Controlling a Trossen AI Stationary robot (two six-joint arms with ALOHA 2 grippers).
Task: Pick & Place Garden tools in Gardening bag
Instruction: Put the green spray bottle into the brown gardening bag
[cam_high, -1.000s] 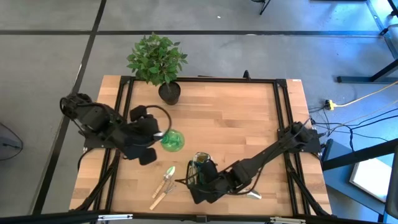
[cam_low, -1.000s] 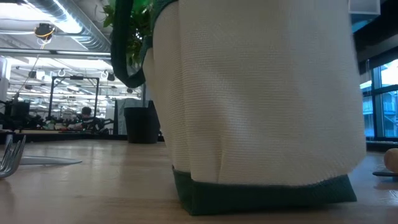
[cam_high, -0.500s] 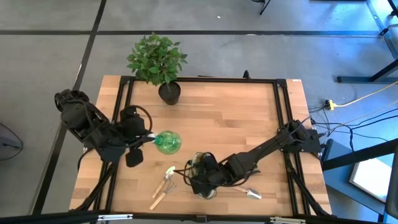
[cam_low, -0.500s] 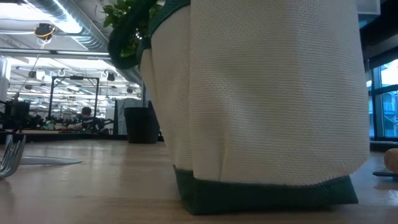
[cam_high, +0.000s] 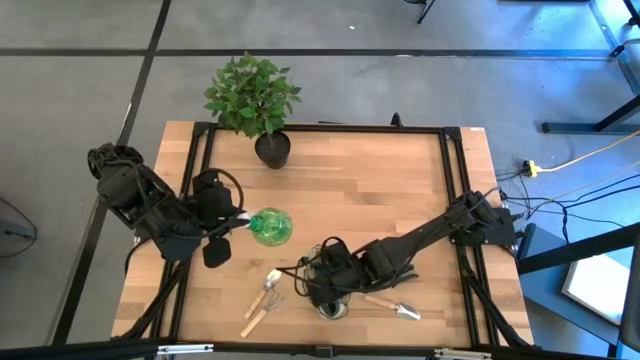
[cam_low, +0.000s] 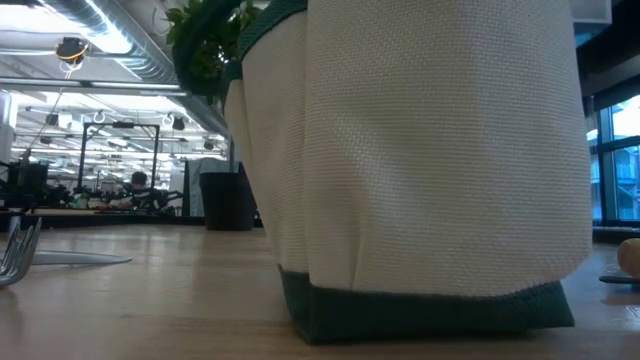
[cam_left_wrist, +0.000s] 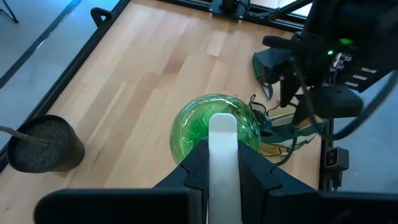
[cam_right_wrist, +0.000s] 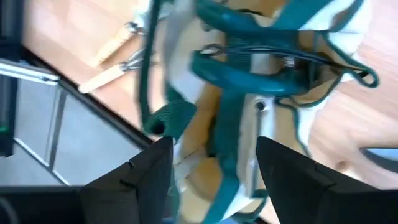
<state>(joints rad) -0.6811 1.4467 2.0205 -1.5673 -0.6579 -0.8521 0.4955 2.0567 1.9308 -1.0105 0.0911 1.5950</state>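
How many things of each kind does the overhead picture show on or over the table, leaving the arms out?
wooden-handled tools: 3
spray bottle: 1
bag: 1
potted plant: 1
dark grey tool: 1
Total: 7

The left end effector (cam_left_wrist: 222, 163) grips the green spray bottle (cam_left_wrist: 214, 129), apparently by its white neck.

Grey concrete floor (cam_high: 80, 90) surrounds the table; ceiling ducts (cam_low: 110, 45) and windows (cam_low: 610, 170) show beyond.
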